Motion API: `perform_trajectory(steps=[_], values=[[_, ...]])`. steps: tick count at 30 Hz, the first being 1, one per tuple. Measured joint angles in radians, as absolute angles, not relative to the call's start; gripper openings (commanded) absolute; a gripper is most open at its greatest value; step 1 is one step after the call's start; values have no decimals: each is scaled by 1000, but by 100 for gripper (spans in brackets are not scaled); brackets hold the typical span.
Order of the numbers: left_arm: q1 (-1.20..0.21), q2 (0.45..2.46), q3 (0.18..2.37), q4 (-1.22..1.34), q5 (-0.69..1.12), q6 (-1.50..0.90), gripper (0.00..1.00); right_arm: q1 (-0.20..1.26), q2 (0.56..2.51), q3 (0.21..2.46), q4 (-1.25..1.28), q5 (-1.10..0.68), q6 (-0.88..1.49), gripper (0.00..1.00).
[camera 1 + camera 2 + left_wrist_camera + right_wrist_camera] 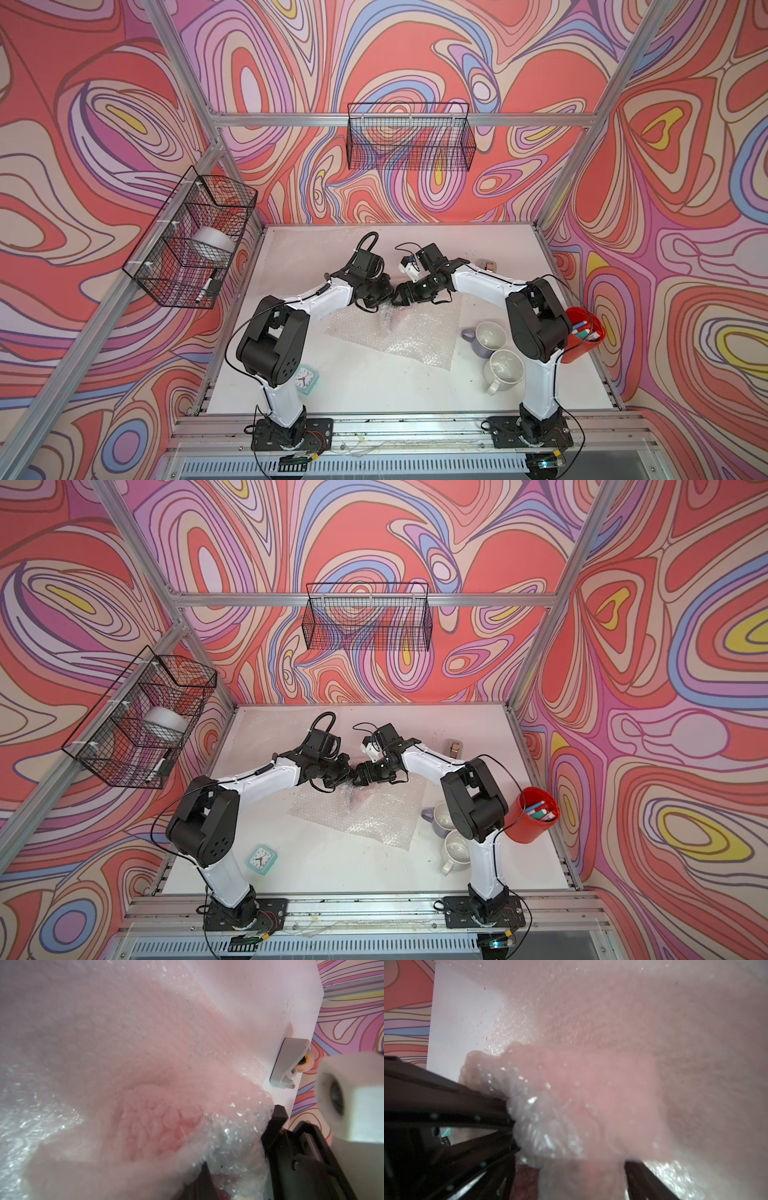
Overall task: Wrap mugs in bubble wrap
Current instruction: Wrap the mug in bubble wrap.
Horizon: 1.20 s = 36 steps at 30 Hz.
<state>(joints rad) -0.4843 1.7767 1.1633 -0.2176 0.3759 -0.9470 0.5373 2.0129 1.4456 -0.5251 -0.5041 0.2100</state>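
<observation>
Top views both show the bubble wrap at table centre, with the red mug showing pink beneath it. The left gripper is clenched on a raised fold. The right gripper straddles the bundle, but its grip cannot be told. The lavender mug and white mug stand at lower right, clear of the sheet.

Bubble wrap bunched over red mug, mid-table.

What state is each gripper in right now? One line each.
Left gripper: closed, pinching the bubble wrap.
Right gripper: jaws wide around bunched bubble wrap; grip cannot be told.
</observation>
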Motion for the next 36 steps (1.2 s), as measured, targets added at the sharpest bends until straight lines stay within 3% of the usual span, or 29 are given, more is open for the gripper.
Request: perform_trajectory(steps=[2, 9, 15, 20, 23, 27, 36], values=[[-484, 1777, 1163, -218, 379, -947, 2, 537, 2024, 1443, -517, -510, 215, 81], [-466, 1765, 1201, -259, 400, -902, 27, 536, 2041, 1454, -515, -514, 211, 80], [-414, 1704, 1310, -374, 418, -744, 35, 536, 2063, 1486, -538, -511, 189, 80], [-380, 1667, 1405, -523, 374, -521, 55, 536, 2080, 1510, -558, -508, 166, 80], [-380, 1678, 1441, -608, 347, -397, 56, 536, 2089, 1525, -573, -508, 154, 79], [-381, 1747, 1480, -701, 311, -273, 49, 535, 2098, 1541, -590, -506, 139, 79], [-384, 1852, 1480, -759, 338, -170, 49, 529, 2104, 1552, -606, -506, 125, 79]])
